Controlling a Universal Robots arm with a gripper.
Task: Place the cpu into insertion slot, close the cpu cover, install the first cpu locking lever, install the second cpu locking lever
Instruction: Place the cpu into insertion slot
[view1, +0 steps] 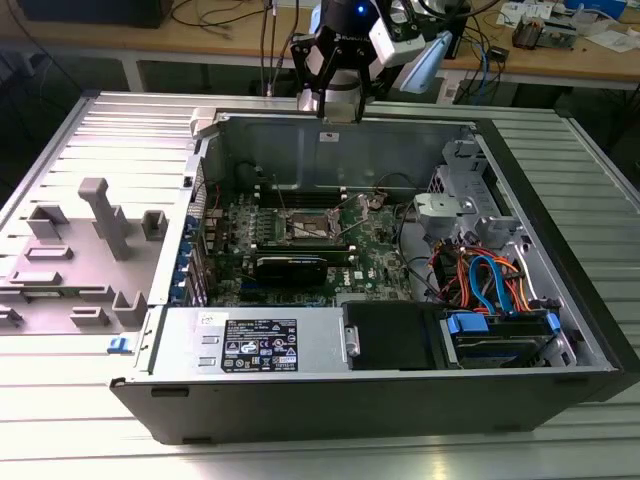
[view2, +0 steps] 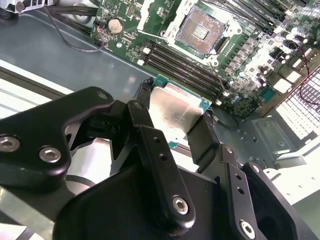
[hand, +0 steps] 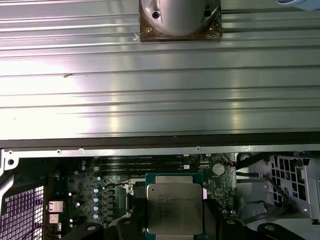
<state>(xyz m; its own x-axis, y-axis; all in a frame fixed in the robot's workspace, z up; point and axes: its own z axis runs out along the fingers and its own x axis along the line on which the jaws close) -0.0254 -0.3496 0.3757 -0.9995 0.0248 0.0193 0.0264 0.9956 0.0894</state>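
cpu (view2: 175, 112) is in the gripper (view2: 176, 107), metal lid up and green rim showing on the edges. The black fingers (view2: 202, 137) are clamped on two opposite sides of it. It's also seen from above in the first wrist view (hand: 174, 207), sitting level between the fingers.

- cpu is raised, well apart from the slot (view2: 197, 31).
- Slot has its contact field bare inside the silvery rim, nothing seated in it. In the exterior view it is mid-board (view1: 310, 228).
- Memory slots (view2: 185, 65) run just beside the slot. In the second wrist view they lie between the slot and the cpu.
- Coin cell (view2: 116, 24) sits near the slot, off one corner, on the green board (view1: 375, 245).
- In the exterior view the gripper (view1: 338, 100) hangs over the case (view1: 330, 150) back wall, on the memory-slot side of the slot.
- Long black card (view1: 290, 268) lies on the opposite side of the slot from the gripper.
- Orange and blue cables (view1: 485, 275) are well apart from the slot, toward the exterior view's right.
- Grey fixture plate (view1: 90, 240) lies outside the case, far from the slot toward the exterior view's left.
- Case lies on a ribbed metal table (hand: 150, 90).
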